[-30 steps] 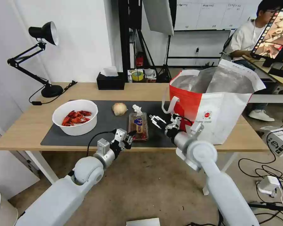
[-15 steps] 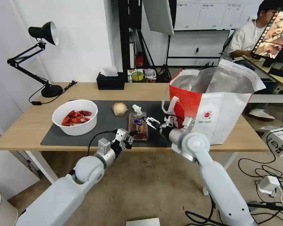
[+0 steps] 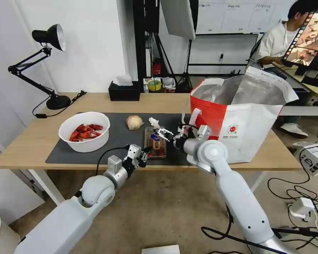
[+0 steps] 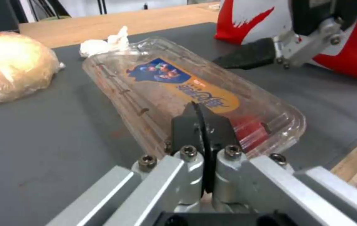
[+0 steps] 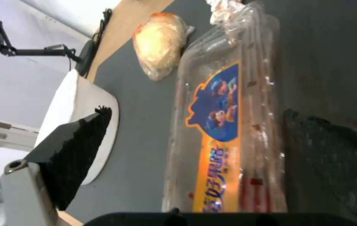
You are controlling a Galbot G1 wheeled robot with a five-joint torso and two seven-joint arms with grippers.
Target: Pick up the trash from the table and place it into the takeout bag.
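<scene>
The right gripper [image 3: 161,133] is spread wide, with one pad on each side of the clear tray [image 3: 155,141], but it is not squeezing yet. The left gripper [image 3: 143,155] is pressed together right at the near end of the tray, touching or almost touching it; I cannot tell which. The tray lies flat on the dark mat [image 3: 109,141] of the surface [image 3: 24,148], near the front edge.

The tray is thin and slippery. If the right gripper squeezes too hard, the tray may bend and pop out. If it grabs only one rim, the tray may tip and spill its red scraps. The left gripper could push the tray away.

The white tissue [image 3: 153,122] sits just behind the tray and may get knocked. The beige ball [image 3: 134,122] and the bowl [image 3: 84,131] wait farther left. The takeout bag [image 3: 243,120] stands open to the right.
</scene>
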